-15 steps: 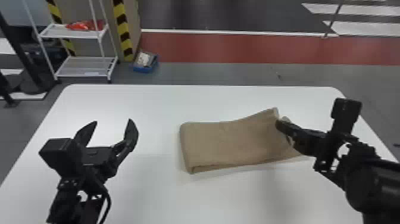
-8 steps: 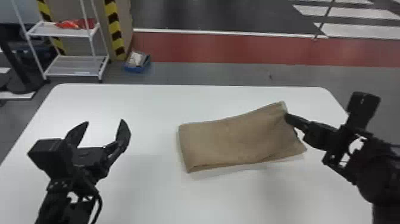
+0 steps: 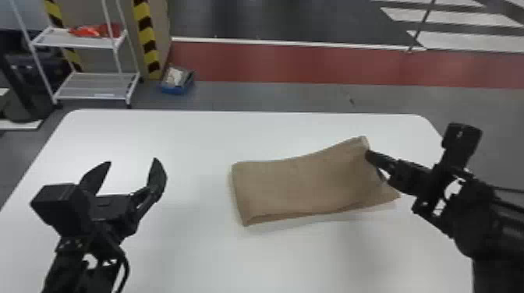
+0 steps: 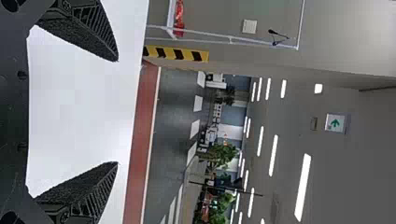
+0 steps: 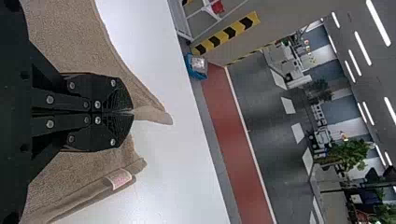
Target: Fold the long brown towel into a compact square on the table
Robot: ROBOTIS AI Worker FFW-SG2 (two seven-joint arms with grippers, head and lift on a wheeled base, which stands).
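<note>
The brown towel (image 3: pixel 296 183) lies on the smooth white surface (image 3: pixel 187 257), right of the middle, a soft, matte, finely napped cloth folded into a long, slightly skewed rectangle. Its left end is flat and blunt, with a rounded far corner and layers visible along the near edge; towards my right side it climbs into a shallow slope, its far corner raised. My right end effector (image 3: pixel 368 154) is closed on the cloth at that right end, pinching it between its dark fingertips. In my right wrist view the towel spreads to both sides of the grip, one soft corner poking out past the tips, and a small pale label (image 5: pixel 119 178) is stitched by a thick, rolled hem. My left end effector (image 3: pixel 131 162) is spread wide and holds nothing, above the left part of the surface; its tapering black fingers (image 4: pixel 88 35) are grainy on the inner faces and ribbed along the side. Compared with the earliest head frame, where a loose bulge of cloth sits beyond my right fingertips, the right edge now runs straighter; since the next frame, its raised corner and my right grip have shifted slightly leftward.
</note>
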